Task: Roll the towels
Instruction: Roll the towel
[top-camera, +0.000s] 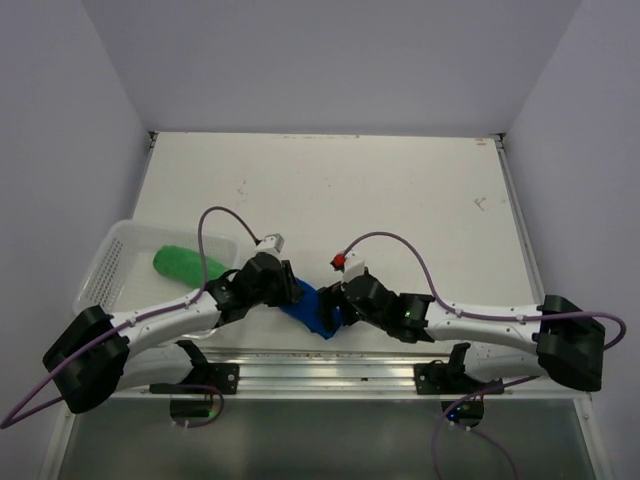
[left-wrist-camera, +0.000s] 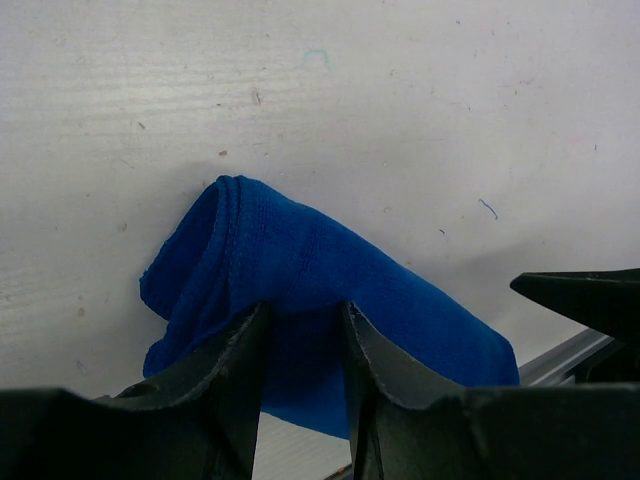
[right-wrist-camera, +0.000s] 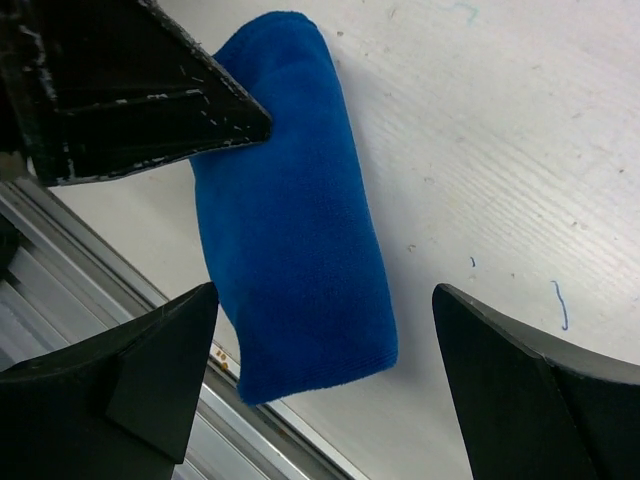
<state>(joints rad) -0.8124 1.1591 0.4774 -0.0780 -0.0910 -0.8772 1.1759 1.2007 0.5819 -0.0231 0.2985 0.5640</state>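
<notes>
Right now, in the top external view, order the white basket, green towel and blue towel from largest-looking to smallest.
1. white basket, clearly the largest
2. green towel
3. blue towel, which shows the least, but part of it is hidden, so second and third places are unsure

Top view: fixed high above the near edge, facing down on the whole white table, with the blue towel small at lower centre. Left wrist view: low and very close, facing the same towel side-on. Right wrist view: close above it, looking down, the towel filling the frame's middle.
</notes>
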